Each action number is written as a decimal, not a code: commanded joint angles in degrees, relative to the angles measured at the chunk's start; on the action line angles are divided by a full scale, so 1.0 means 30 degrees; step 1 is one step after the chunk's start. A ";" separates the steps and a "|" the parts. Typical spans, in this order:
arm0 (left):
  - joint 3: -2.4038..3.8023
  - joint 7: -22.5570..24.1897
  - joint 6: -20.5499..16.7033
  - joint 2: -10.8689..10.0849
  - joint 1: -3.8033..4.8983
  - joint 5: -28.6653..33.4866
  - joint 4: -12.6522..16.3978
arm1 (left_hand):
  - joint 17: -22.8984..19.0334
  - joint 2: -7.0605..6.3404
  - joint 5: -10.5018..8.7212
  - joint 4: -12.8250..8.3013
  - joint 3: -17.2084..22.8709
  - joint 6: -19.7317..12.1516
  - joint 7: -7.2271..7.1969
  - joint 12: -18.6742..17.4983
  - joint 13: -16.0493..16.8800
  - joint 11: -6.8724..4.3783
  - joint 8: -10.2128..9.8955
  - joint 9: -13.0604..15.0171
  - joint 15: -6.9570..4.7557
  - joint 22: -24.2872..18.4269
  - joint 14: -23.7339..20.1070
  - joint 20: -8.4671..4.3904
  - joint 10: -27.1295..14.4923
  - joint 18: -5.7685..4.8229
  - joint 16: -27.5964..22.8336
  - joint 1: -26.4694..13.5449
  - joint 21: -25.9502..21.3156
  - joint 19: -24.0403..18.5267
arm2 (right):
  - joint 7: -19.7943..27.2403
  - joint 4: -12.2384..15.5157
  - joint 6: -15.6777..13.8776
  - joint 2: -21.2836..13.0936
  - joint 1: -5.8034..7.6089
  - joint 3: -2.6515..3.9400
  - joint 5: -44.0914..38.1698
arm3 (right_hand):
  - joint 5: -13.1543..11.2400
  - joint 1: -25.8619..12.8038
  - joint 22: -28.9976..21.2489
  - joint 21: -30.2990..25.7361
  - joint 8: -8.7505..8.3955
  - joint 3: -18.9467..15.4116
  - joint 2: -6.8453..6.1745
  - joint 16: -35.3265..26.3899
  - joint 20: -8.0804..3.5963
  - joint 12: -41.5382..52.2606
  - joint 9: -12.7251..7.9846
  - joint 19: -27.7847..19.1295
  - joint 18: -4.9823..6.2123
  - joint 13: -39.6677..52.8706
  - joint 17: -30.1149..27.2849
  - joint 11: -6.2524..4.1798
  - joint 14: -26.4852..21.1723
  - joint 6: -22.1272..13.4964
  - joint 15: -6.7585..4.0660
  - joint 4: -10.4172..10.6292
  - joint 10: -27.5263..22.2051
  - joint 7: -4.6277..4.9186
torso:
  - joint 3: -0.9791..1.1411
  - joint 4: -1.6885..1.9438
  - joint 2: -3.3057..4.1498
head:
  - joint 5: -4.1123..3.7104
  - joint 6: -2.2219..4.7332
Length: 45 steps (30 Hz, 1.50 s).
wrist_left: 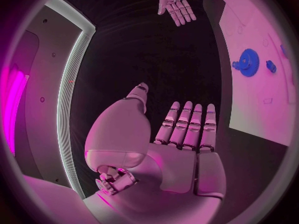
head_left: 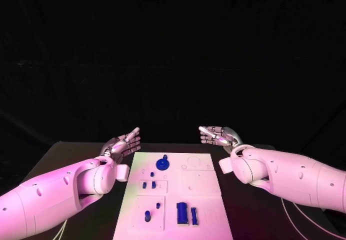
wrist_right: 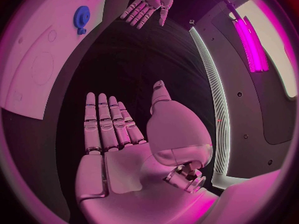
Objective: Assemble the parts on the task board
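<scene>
Left hand [head_left: 124, 144] and right hand [head_left: 220, 136] both spread and holding nothing, hovering either side of the task board [head_left: 202, 197] on the black worktop [head_left: 65, 155], blue parts [head_left: 163, 163] sitting on the board

White rounded arms [head_left: 50, 192], silver jointed hands [head_left: 124, 143].

Task board [head_left: 205, 200] near edge cut off at the head view's bottom; small blue parts [head_left: 148, 185] too tiny to identify; left arm [head_left: 50, 197] is beside the board.
</scene>
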 commanded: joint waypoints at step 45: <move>0.0884 0.3634 -0.7316 -0.1508 -0.1508 -0.1744 0.5207 | -0.0668 0.0868 -0.4654 -0.3465 -0.0361 -1.0780 -0.2074 -0.0373 -0.0339 -0.2653 -0.0355 -0.0341 -0.2474 -0.3799 -1.0234 -0.4008 -1.0832 -0.1926 -0.0598 -1.8284 -0.0367 -0.8902 | 0.2906 0.5797 -0.6029 -0.0561 -0.2030 0.2123 0.3092 | -0.2754 -1.8408 -0.7880 -0.0402 -0.0357 0.3475 -0.0522 -0.0407 -0.3244 -0.0376 -0.2259 -1.1538 -0.2794 -0.1157 -0.2254 -0.2219 -1.3347 -1.1533 -0.1666 -0.1990 -1.3073 -0.2954 | 0.0703 -0.0886 -0.0721 | 0.1479 -0.0350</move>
